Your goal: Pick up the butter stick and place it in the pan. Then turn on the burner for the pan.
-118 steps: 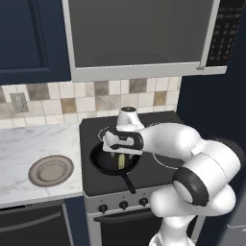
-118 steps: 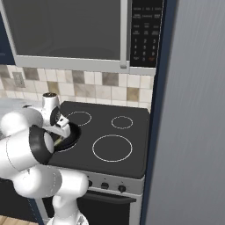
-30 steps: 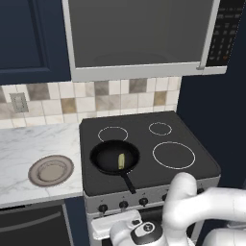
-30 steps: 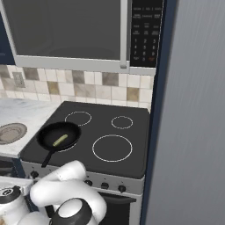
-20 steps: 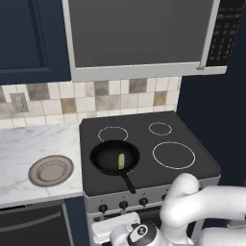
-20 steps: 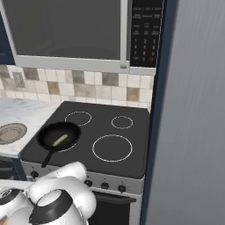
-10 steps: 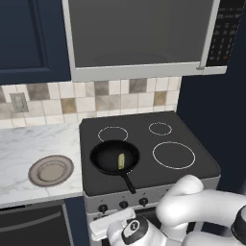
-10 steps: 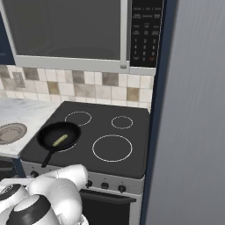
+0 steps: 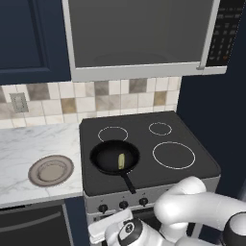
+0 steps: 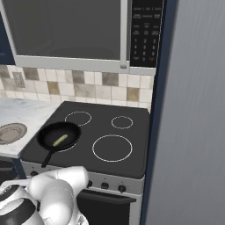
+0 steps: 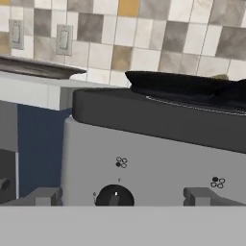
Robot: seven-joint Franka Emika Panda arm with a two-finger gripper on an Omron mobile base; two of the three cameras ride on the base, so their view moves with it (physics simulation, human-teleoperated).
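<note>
**Marble counter, black cooktop, gripper low at the knobs**

The grey-brown plate [image 9: 50,169] rests on the marble counter [image 9: 29,144]. Right of it, on the stove [image 9: 192,166], the pan [image 9: 108,158] sits on the front-left burner with the butter stick [image 9: 121,160] lying inside. The gripper [image 11: 120,197], fingers spread apart and empty, faces a control knob [image 11: 114,195].

We are in a home kitchen. We see a black stove [image 9: 182,173], a microwave [image 9: 139,38] above, and a tiled backsplash [image 9: 96,101].
</note>
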